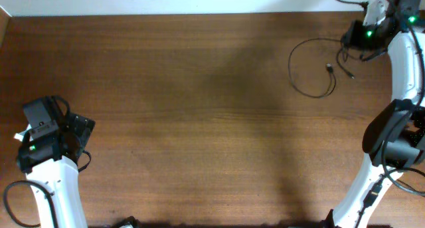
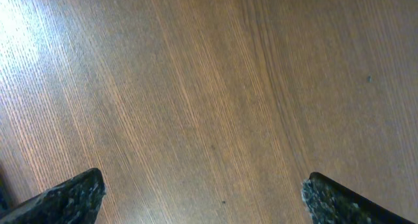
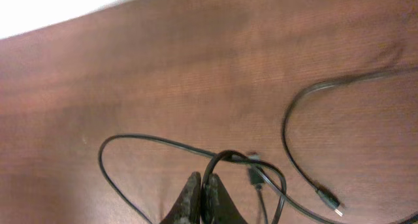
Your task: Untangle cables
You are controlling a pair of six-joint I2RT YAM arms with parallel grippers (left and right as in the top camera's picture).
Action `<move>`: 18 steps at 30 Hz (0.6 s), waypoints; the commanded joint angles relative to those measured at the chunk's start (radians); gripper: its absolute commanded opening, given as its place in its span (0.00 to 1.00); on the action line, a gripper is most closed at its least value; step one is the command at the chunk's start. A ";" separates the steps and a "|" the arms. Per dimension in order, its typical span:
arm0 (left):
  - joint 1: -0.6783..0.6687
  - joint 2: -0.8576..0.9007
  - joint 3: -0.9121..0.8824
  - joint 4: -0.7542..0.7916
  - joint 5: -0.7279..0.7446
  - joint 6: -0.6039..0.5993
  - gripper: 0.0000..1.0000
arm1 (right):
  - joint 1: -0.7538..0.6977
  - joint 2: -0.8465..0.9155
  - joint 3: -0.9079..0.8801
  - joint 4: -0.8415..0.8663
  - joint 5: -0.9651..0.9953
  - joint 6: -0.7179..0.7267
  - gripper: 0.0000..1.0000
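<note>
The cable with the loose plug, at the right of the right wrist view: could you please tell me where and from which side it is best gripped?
Probably at the open bend of that cable, from straight above, closing across the wire: it lies flat on the table, with bare wood either side there, clear of the loops held in the shut right claw.

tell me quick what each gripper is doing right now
Left gripper: open, holding nothing, over the table.
Right gripper: shut, pinching a loop of thin black cable.
</note>
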State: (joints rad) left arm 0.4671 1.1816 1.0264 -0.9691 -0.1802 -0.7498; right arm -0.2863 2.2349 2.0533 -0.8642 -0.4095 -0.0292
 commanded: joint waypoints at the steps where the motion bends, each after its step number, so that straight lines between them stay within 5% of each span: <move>1: 0.005 -0.008 0.003 0.002 0.000 -0.009 0.99 | 0.004 -0.016 -0.140 0.124 0.050 -0.004 0.05; 2: 0.005 -0.008 0.003 0.002 0.000 -0.009 0.99 | 0.004 -0.016 -0.180 0.167 0.105 -0.004 0.09; 5: 0.005 -0.008 0.003 0.001 0.000 -0.009 0.99 | 0.005 -0.016 -0.275 0.258 0.217 -0.003 0.70; 7: 0.005 -0.008 0.003 0.002 0.000 -0.009 0.99 | 0.004 -0.017 -0.278 0.259 0.284 0.009 0.98; 18: 0.005 -0.008 0.003 0.001 0.000 -0.009 0.99 | 0.039 -0.367 -0.002 -0.009 0.336 0.146 0.98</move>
State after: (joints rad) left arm 0.4671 1.1816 1.0264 -0.9691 -0.1802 -0.7498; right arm -0.2771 2.0636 1.9678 -0.8574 -0.0830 0.0917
